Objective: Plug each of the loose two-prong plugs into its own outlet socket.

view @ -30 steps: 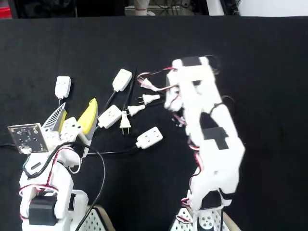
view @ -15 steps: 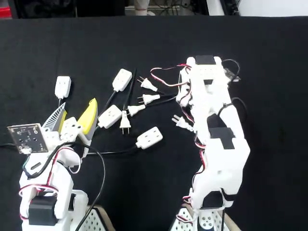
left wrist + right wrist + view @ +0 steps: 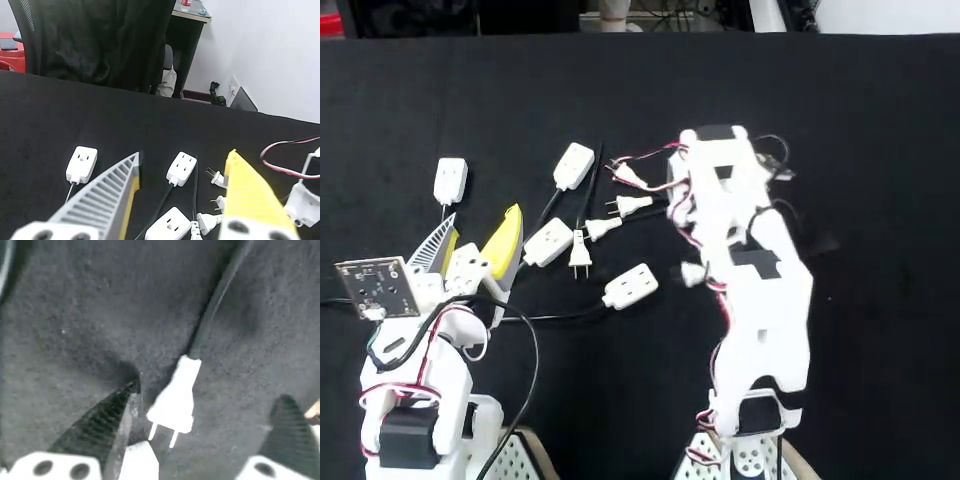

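Several white outlet sockets lie on the black table: one far left [image 3: 451, 180], one further back [image 3: 574, 165], one in the middle [image 3: 548, 242] and one nearer [image 3: 630, 285]. Loose two-prong plugs lie among them [image 3: 630, 177] [image 3: 630, 206] [image 3: 580, 255]. Another plug [image 3: 693, 272] rests beside the right arm [image 3: 745, 270]. In the right wrist view this plug [image 3: 175, 400] lies on the cloth between the fingers of my open right gripper [image 3: 207, 392], untouched. My left gripper [image 3: 482, 215] stands open at the near left, short of the sockets [image 3: 81, 163] [image 3: 181, 168], holding nothing.
Black cords run from the sockets and plugs across the middle of the table [image 3: 585, 195]. A red and white cable [image 3: 645, 152] loops off the right arm. Bare black cloth lies far back and at the right [image 3: 880, 200].
The right arm swung off to the right half a second ago and has come back left and lower over the plug beside it. The left arm has not moved.
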Controlling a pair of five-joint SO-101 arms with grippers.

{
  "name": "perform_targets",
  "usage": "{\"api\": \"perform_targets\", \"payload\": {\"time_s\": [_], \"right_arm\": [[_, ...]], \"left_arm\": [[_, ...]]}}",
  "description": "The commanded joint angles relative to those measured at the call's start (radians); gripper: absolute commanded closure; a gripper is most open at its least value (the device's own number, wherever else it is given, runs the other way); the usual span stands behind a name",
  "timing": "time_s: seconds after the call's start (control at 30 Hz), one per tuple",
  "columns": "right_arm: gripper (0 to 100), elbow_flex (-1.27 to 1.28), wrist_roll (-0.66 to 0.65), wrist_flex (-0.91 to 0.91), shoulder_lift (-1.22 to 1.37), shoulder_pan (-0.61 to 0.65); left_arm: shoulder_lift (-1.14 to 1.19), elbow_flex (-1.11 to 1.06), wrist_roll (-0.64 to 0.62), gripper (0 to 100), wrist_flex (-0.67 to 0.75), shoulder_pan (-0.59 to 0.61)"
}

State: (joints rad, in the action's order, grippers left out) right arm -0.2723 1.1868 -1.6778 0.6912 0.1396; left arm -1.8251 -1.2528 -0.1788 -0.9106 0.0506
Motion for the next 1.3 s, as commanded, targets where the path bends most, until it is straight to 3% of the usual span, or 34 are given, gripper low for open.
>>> {"api": "perform_targets", "payload": {"time_s": [0.0, 0.23, 0.63, 0.73, 0.9, 0.97, 1.1, 1.27], "right_arm": [[72.8, -0.073, -0.021, -0.032, 0.019, 0.04], [93.9, -0.122, -0.143, -0.032, 0.107, 0.077], [98.5, -0.186, -0.506, -0.083, 0.116, -0.026], [98.5, -0.197, -0.74, -0.083, 0.116, -0.06], [98.3, -0.196, -1.297, -0.083, 0.119, -0.092], [98.3, -0.193, -1.459, -0.084, 0.12, -0.097], [98.2, -0.179, -1.633, -0.084, 0.117, -0.11], [94.9, -0.165, -1.703, -0.087, 0.116, -0.11]], "left_arm": [[0.003, 0.007, 0.006, 73, 0.026, 0.004], [0.003, 0.007, 0.006, 73, 0.026, 0.004], [0.003, 0.005, 0.008, 73, 0.026, 0.004], [0.003, 0.001, 0.008, 73, 0.026, 0.004], [0.003, -0.002, 0.008, 73, 0.029, 0.004], [0.003, -0.002, 0.008, 73, 0.029, 0.004], [0.003, -0.002, 0.008, 73, 0.031, 0.004], [0.003, -0.002, 0.008, 73, 0.029, 0.004]]}}
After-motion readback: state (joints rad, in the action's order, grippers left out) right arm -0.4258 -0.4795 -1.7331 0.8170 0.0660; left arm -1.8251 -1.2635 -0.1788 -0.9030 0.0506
